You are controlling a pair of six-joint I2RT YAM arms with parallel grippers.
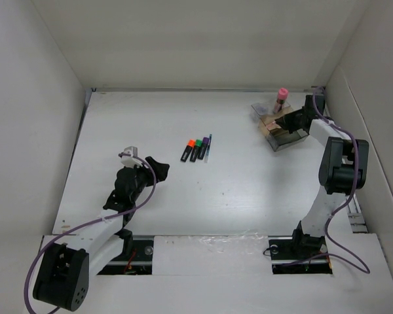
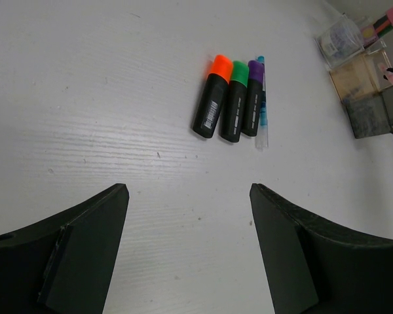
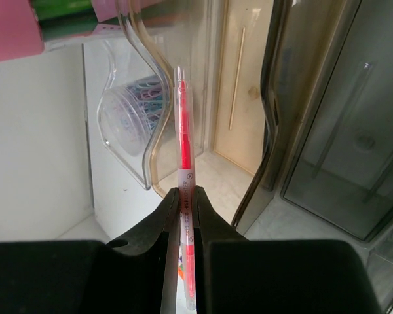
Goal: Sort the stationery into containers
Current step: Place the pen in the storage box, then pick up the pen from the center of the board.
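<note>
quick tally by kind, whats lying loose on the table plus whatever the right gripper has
highlighters on the table: 3, orange cap, green cap, purple cap
thin pen on the table: 1
pink pen in the right gripper: 1
total: 5

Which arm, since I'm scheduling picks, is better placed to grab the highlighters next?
Left. The left gripper is open, empty, and faces the highlighters mid-table. The right gripper is shut on a pen at the box, far off to the right.
</note>
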